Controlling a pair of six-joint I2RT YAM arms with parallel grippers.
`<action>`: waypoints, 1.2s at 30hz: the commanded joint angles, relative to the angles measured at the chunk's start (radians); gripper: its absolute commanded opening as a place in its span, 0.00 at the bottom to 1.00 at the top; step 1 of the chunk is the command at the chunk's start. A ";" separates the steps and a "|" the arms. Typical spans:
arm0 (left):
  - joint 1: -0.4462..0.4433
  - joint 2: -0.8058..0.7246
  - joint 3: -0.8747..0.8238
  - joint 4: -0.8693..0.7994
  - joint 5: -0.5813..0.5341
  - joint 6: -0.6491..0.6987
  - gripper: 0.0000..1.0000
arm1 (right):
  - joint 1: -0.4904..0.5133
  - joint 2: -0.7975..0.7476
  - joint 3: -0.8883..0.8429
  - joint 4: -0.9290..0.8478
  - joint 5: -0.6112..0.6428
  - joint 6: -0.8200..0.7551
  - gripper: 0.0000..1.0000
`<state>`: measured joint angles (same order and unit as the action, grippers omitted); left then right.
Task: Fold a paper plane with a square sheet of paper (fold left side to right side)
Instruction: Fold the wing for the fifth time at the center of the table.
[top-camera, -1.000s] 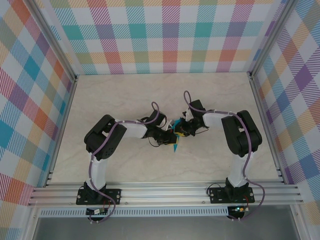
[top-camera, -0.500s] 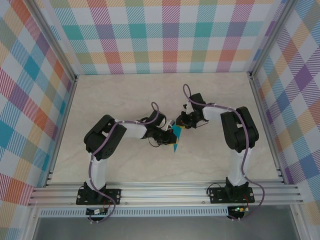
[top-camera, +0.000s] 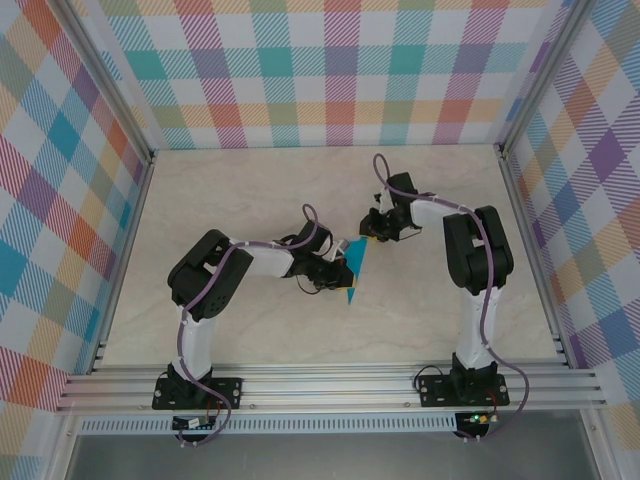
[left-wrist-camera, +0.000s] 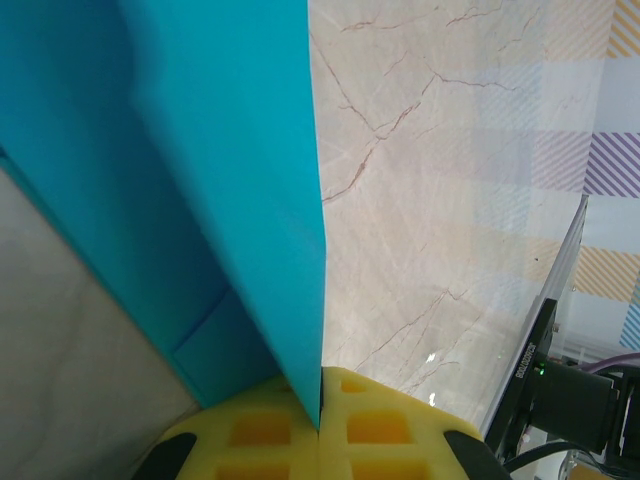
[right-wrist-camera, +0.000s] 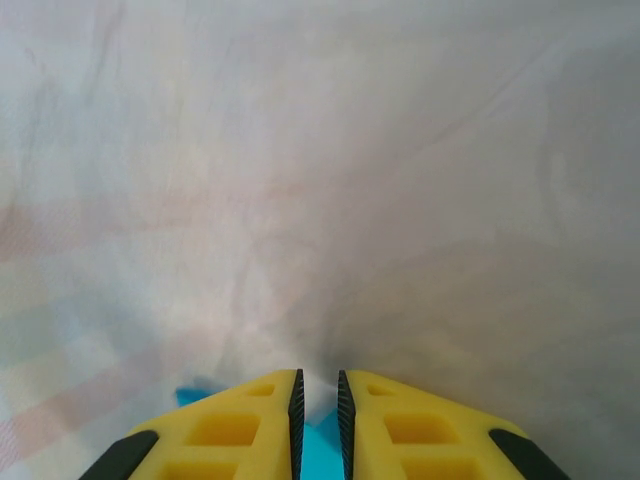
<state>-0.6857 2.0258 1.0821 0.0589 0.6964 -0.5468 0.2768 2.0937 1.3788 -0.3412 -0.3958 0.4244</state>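
Checked walls on three sides, beige marbled tabletop below. Left arm and right arm both bent inward toward mid-tabletop.

Turquoise paper, folded to a narrow wedge, just right of the left hand. Far tip aimed at the right hand, near tip aimed back toward the bases. Cannot tell whether the near tip meets the tabletop.

Left hand clamped tight on the paper. In its wrist view, yellow pads pressed together with a sharp crease pinched in the seam. Layers rising from there and running off the top and left edges, full outline cut off. Small flap low in the fold; number of layers hard to make out.

Right hand just beyond the paper's far tip, seemingly apart from it, though too small from above to be sure. In its wrist view, yellow fingers a thin slit apart, nothing clamped in the part seen. Scraps of turquoise beneath and left of those fingers, cropped by the bottom edge; cannot tell whether touching.

Dark hardware with a green light beyond and right of the left hand, cropped, not identifiable.
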 joint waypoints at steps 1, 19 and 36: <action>-0.008 0.065 -0.069 -0.157 -0.100 0.007 0.00 | -0.019 0.004 0.045 -0.006 0.046 -0.046 0.20; -0.009 0.052 -0.069 -0.158 -0.108 0.007 0.00 | 0.061 -0.226 -0.346 0.209 -0.203 0.182 0.18; -0.008 0.031 -0.081 -0.153 -0.105 0.005 0.00 | 0.091 -0.085 -0.244 0.030 -0.112 0.192 0.18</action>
<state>-0.6865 2.0167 1.0672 0.0795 0.6872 -0.5541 0.3622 1.9694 1.1084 -0.2249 -0.5766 0.6212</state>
